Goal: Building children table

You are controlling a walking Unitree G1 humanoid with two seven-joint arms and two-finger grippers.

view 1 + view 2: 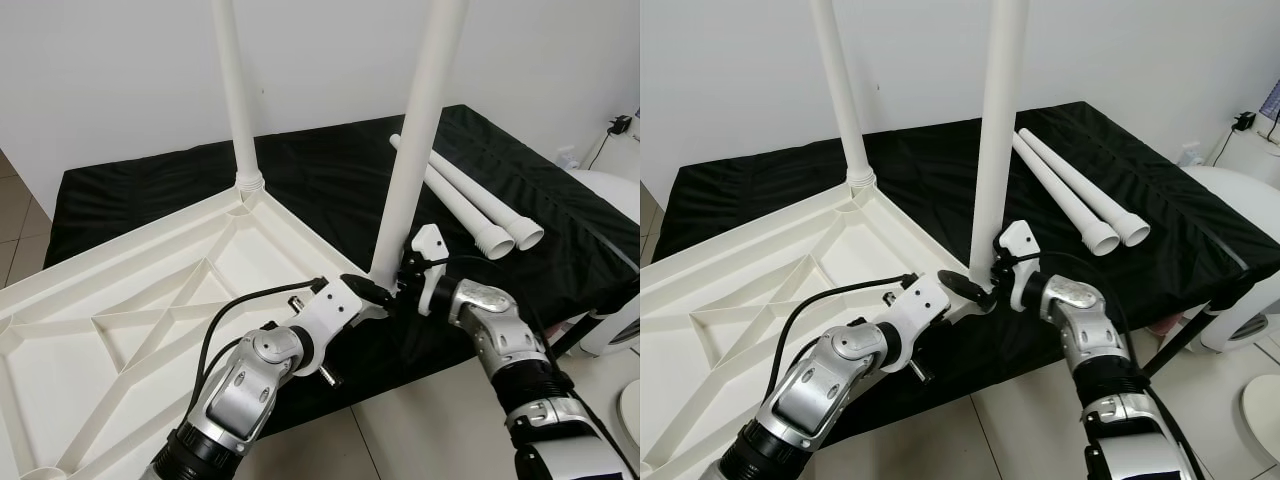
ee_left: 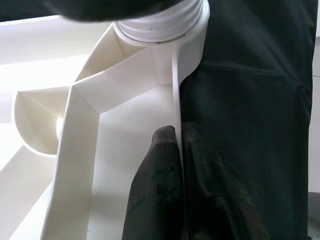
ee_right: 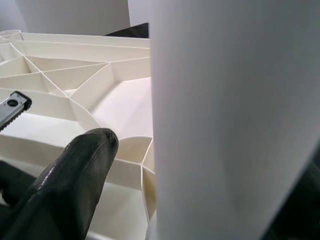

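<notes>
The white tabletop (image 1: 150, 300) lies upside down on a black-covered surface, ribs facing up. One white leg (image 1: 238, 100) stands in its far corner. A second leg (image 1: 418, 140) stands upright in the near corner socket. My left gripper (image 1: 368, 291) is shut on the tabletop's rim (image 2: 176, 95) just beside that socket, and its fingers (image 2: 155, 190) pinch the thin wall. My right gripper (image 1: 405, 272) is shut around the base of the near leg (image 3: 225, 120); one black finger (image 3: 75, 185) shows beside it. Two loose legs (image 1: 470, 205) lie on the cloth to the right.
The black cloth (image 1: 330, 170) covers a low platform whose front edge runs just below my grippers, with tiled floor (image 1: 400, 440) beneath. A white rounded object (image 1: 612, 205) stands at the right. A plug and cable (image 1: 620, 125) hang on the wall there.
</notes>
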